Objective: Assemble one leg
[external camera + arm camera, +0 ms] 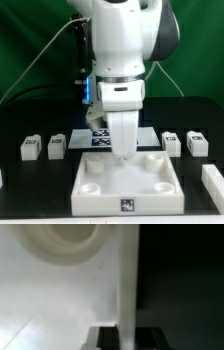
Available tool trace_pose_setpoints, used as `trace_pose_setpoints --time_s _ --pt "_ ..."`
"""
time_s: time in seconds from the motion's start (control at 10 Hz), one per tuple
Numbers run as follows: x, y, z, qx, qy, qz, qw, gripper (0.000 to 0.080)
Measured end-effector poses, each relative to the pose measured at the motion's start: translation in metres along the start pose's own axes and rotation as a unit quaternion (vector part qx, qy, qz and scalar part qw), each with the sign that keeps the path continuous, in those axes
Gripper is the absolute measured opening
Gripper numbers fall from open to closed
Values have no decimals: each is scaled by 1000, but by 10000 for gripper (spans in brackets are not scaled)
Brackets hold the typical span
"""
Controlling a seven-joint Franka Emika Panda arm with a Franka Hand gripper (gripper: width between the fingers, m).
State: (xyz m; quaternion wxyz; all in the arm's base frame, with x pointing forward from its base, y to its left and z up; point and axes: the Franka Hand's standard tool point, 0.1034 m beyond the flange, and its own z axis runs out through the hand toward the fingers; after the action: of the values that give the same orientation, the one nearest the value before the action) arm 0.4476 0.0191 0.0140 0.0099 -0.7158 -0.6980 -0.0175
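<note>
Exterior view: black bench [35, 200], green backdrop behind it, and a thin cable [40, 60] slanting in from the upper left. The marker board [98, 140] lies flat at the back and is partly hidden by the arm. A wide white board [100, 185] with round corner sockets lies flat in the front centre. Legs lie on their sides and well apart from the board. One leg [30, 148] and a second leg [57, 147] are on the exterior view's left, and a third leg [172, 143] and a fourth leg [196, 143] are on its right, tags facing the camera. The arm hangs straight down mid-frame with the wrist vertical. The claw [122, 153] points down at the board's rear edge and is nowhere near any leg.

Wrist view: blurry. White board [60, 297] surface with one socket [65, 241], its edge running along beside bare bench [180, 280]. The claw [125, 338] straddles that edge, with a dark finger [100, 339] on either side of the rim. It is clenched on the rim.
</note>
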Motion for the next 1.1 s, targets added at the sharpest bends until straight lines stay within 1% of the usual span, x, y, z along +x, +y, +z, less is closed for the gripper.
trace_pose_setpoints --time_s 0.2,0.3,0.7,0.8,0.9,1.1 --pt "14 14 -1 -8 3 -10 1000 58" --pt "22 23 1 -12 6 -13 1000 58" --pt "48 41 2 -22 10 3 1000 58" --pt "48 42 2 -18 6 10 1000 58" --pt "48 41 2 -18 6 9 1000 58" --pt "48 41 2 -24 6 8 1000 58"
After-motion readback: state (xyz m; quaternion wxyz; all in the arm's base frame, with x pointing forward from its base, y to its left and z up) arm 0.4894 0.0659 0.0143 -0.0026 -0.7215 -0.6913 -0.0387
